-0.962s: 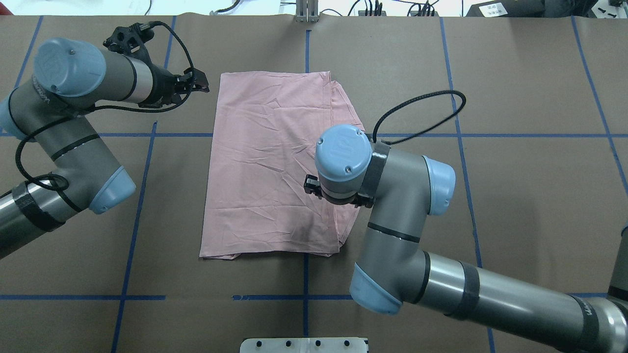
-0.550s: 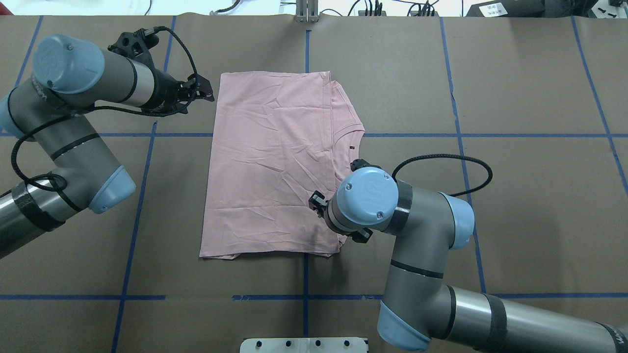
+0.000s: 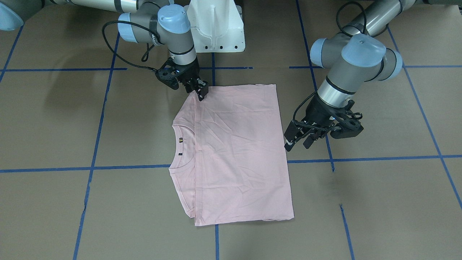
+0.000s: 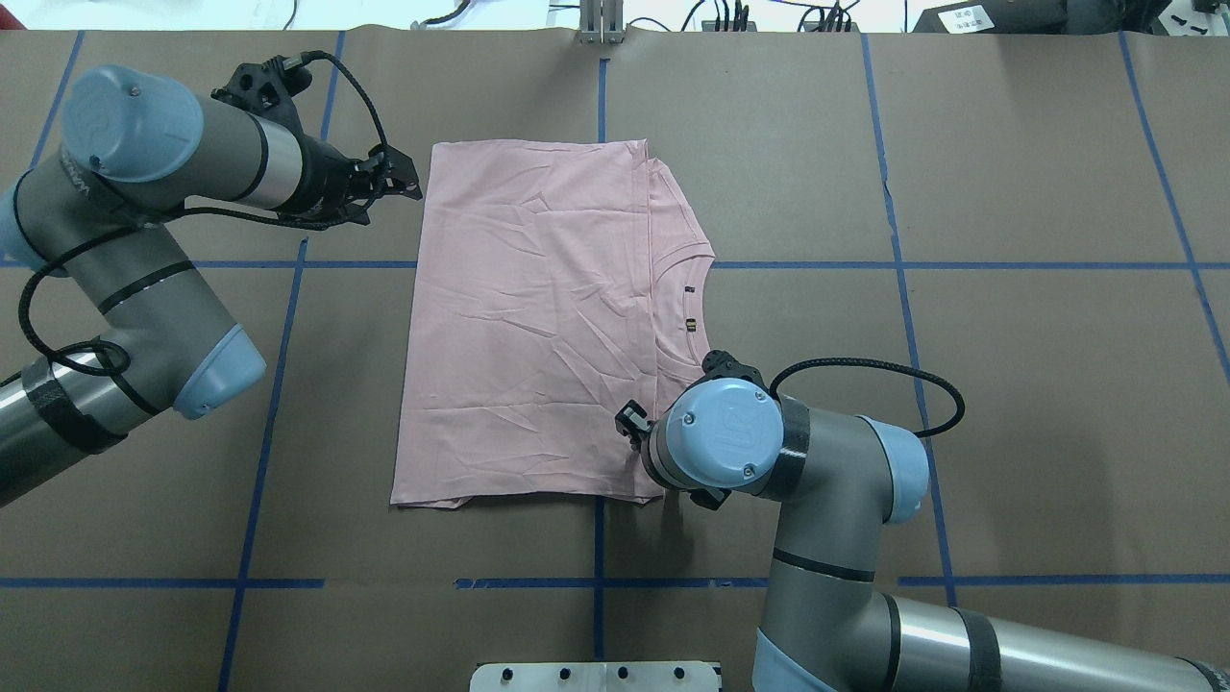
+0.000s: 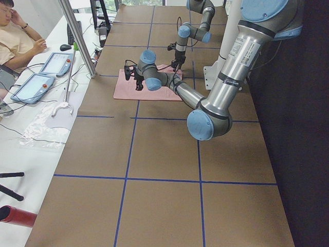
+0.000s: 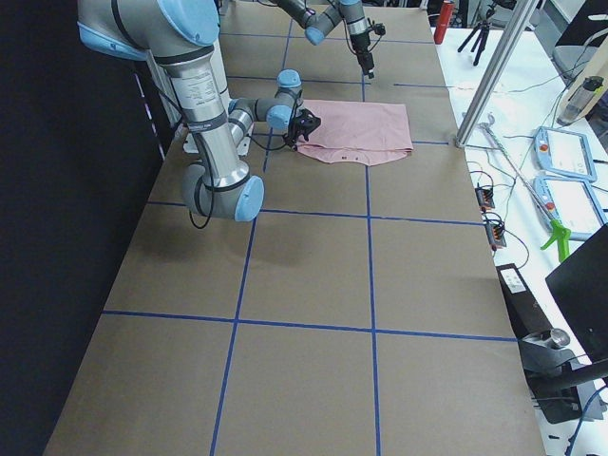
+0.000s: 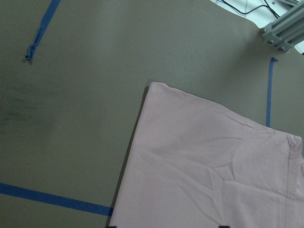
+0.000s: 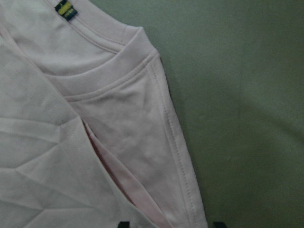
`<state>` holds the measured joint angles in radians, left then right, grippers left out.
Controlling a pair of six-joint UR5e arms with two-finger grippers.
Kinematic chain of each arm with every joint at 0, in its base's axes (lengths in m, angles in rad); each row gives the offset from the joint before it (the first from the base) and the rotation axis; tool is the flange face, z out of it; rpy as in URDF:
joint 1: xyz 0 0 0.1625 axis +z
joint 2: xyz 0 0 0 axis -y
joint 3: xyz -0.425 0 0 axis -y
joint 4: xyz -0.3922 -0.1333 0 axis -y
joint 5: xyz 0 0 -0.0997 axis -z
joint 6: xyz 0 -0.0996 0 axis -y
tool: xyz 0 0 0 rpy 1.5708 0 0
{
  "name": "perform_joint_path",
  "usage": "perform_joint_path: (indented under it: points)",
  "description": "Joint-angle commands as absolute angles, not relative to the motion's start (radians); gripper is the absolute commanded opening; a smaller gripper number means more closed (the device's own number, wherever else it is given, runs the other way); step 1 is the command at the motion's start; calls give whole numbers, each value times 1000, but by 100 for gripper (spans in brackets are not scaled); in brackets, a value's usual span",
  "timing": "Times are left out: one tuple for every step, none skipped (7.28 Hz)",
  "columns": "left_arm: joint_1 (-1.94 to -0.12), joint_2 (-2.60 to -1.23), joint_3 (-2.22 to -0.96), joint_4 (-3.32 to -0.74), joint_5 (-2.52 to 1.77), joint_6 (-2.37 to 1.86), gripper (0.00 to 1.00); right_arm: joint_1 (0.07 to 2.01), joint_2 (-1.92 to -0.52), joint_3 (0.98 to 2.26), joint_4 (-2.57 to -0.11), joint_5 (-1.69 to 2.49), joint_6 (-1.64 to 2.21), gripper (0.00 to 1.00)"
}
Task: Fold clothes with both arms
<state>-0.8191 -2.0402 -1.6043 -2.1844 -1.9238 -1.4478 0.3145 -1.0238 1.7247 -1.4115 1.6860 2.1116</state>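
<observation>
From overhead, right arm (image 4: pixel 723 434) hides its pincer (image 3: pixel 200 92) (apparently open) by T-shirt (image 4: pixel 528 317)

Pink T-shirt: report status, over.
Black two-finger left gripper open beside shirt's edge. Right gripper open at shoulder corner. Pale pink T-shirt folded flat. No obstruction seen.

The left arm (image 4: pixel 154 298) is seen entering from the robot's left side and is bent sharply at the elbow, with the forearm doubled back toward the middle. Its wrist is angled forward and down, and the left end effector (image 3: pixel 296 143) is held with its two fingers spread well apart. The right arm (image 4: pixel 826 548) is extended in from the robot's right side and is folded at the elbow. Its wrist is pointed steeply downward, so the right end effector (image 3: pixel 201 94) is largely hidden beneath the wrist joint in the overhead view. Its fingers are parted and set low
</observation>
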Motion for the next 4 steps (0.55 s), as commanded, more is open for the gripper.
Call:
perform_joint_path:
  points:
    - [-819,-2039,-1606,-2184,-1922,-1448,77,302,-1020,1726,-1452,1684,2118,62]
    - [-819,-2039,-1612,-2184,-1922,-1448,77,299,-1014,1727,-1488,1684,2120,60]
    - [-819,-2039,-1612,-2184,-1922,-1448,77,299,-1011,1723,-1491,1686,2118,47]
    - [-819,-2039,-1614,-2184,-1922,-1448,77,299,-1008,1723,-1491,1686,2118,28]
